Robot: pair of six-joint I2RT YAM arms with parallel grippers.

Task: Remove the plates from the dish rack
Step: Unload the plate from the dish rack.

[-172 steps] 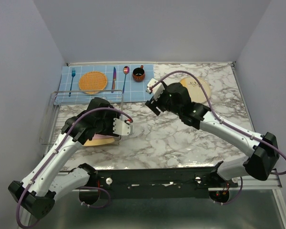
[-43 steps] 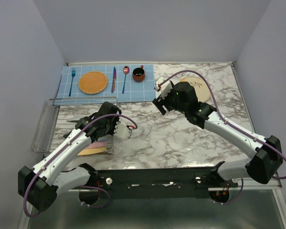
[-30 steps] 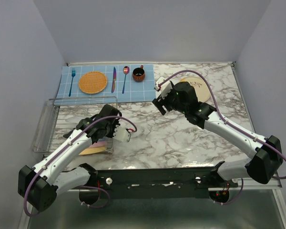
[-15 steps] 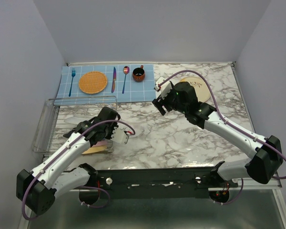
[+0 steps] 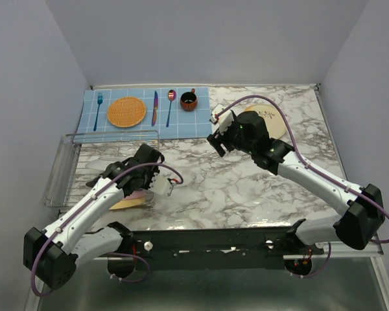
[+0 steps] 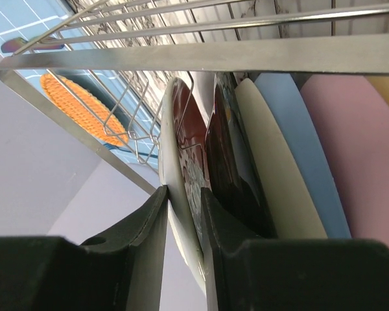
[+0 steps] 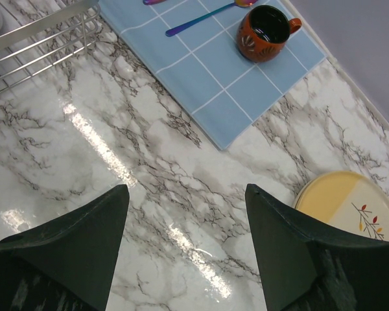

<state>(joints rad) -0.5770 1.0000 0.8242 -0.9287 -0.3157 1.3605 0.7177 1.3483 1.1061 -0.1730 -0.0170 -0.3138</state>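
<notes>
Now we see the left end effector (image 6: 183, 194) clenched on the rim of the red floral plate (image 6: 185, 123) standing endmost in the dish rack (image 6: 246, 55), while the right end effector (image 7: 185, 191) hangs released above the marble surface (image 7: 149, 214) beside that dish rack.

**Non-task items: far-left of table**

Blue checked placemat (image 5: 196, 123) lies flat at the far edge of the marble table (image 5: 246, 191). On the mat, left to right: fork (image 5: 98, 107), orange woven disc (image 5: 126, 111), knife (image 5: 155, 107), spoon (image 5: 170, 105), dark red cup (image 5: 188, 101). None of them touch; the cup is upright near the mat's right edge.
</notes>
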